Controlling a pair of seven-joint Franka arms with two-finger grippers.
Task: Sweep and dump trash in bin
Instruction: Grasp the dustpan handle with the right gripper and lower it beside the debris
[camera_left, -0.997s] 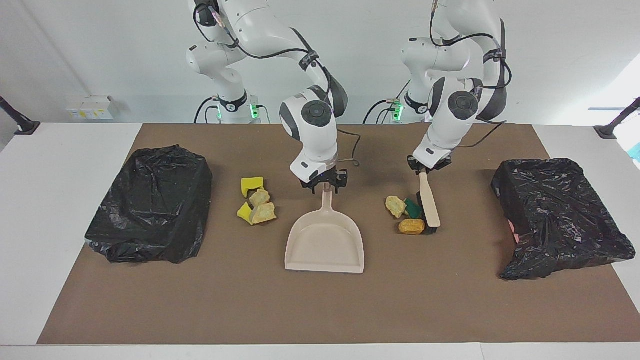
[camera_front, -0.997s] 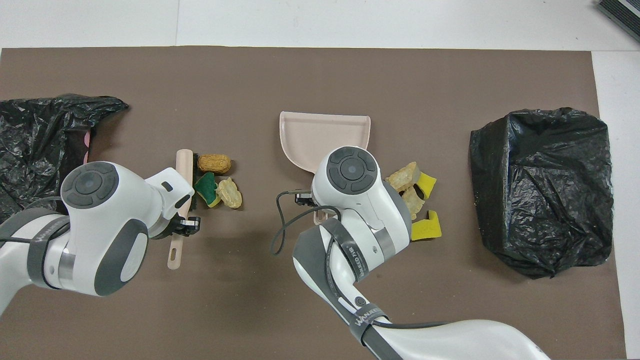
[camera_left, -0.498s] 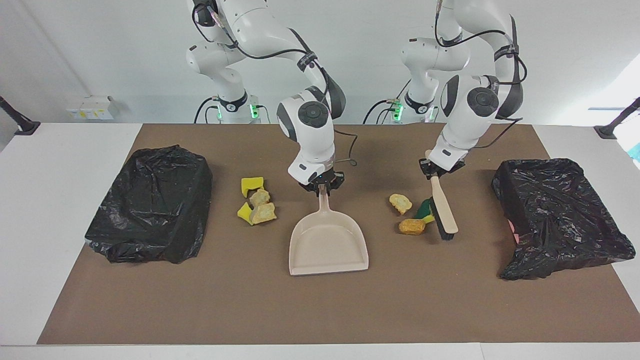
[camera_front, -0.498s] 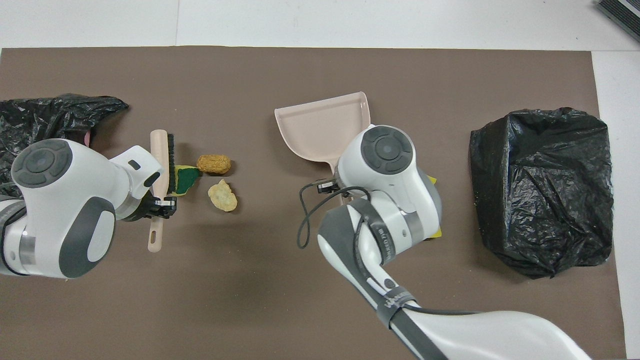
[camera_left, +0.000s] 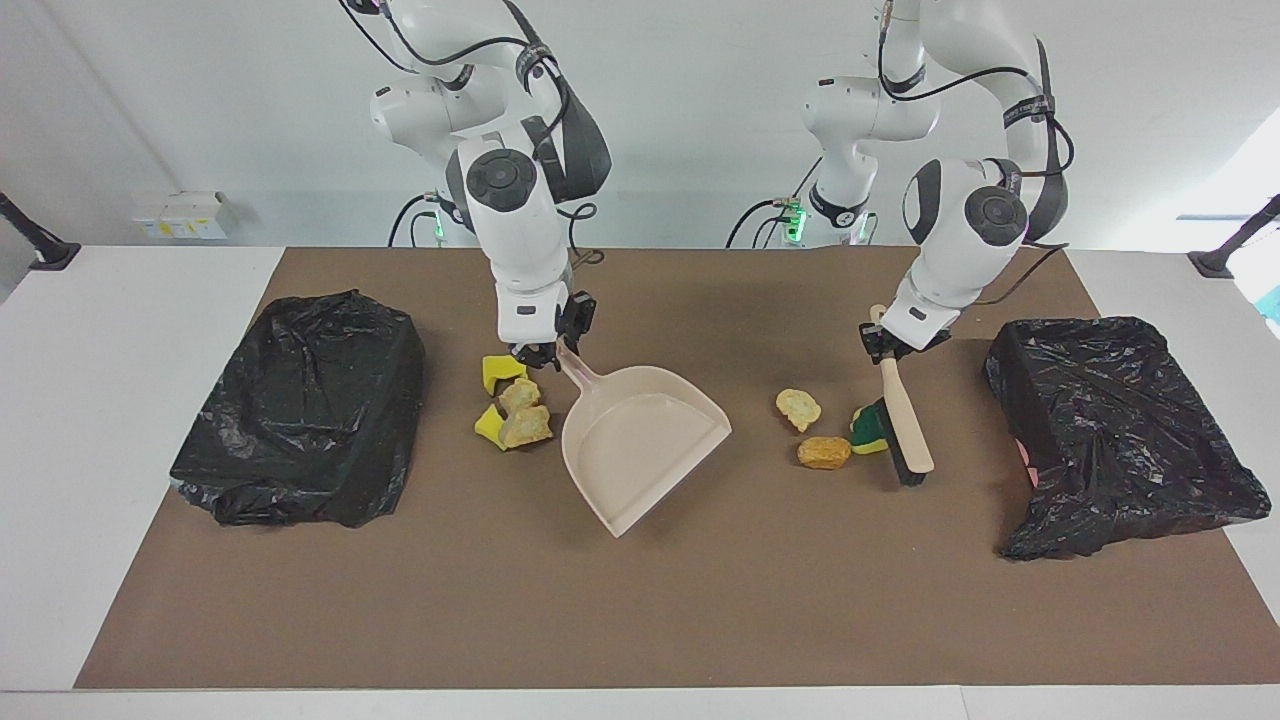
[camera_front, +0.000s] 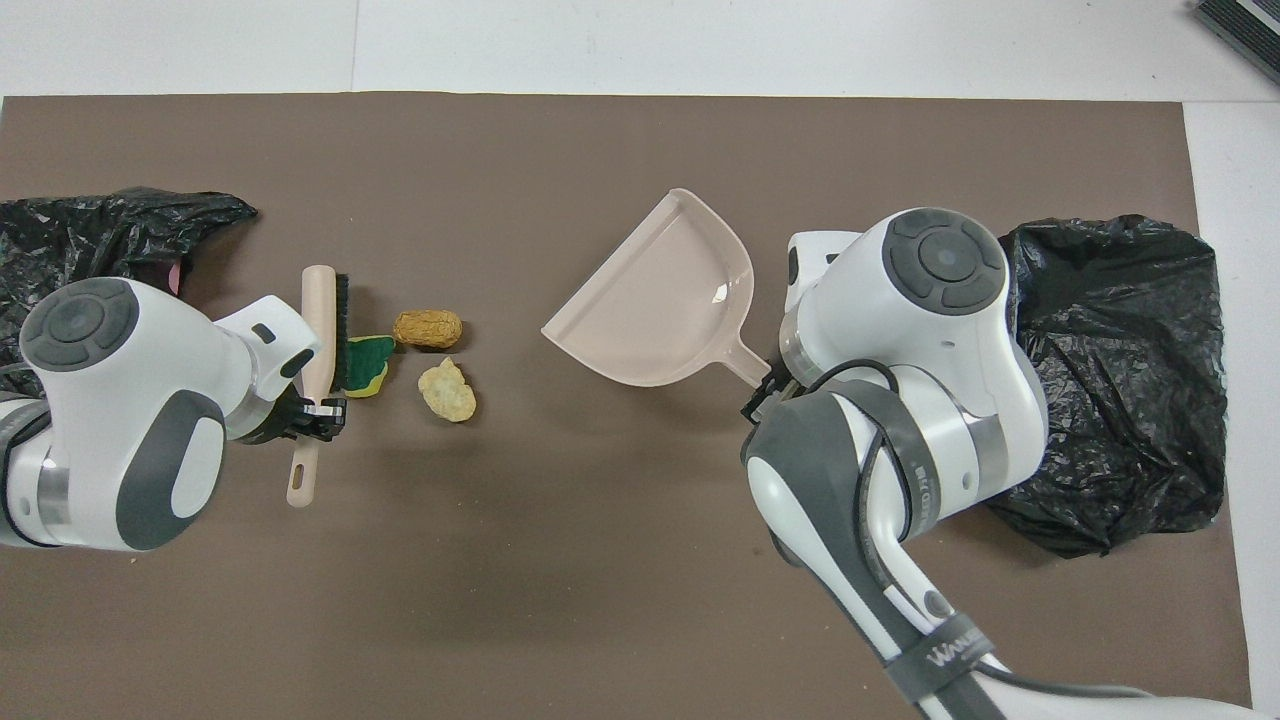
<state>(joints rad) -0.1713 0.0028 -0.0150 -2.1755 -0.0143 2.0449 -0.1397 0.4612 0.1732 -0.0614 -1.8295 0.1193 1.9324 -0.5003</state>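
The only lettering that can be made out is white print on a dark strap (camera_front: 935, 660) wrapped round the right arm in the overhead view, where it reads roughly "WANUE" before the strap's edge cuts it off. A second dark strap (camera_front: 925, 480) higher on the same arm also bears white print, too small to read. The facing view shows similar straps, none of them legible.

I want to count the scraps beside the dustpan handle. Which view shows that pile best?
The facing view: the pile lies in plain sight beside the dustpan. In the overhead view the right arm's body covers it entirely.
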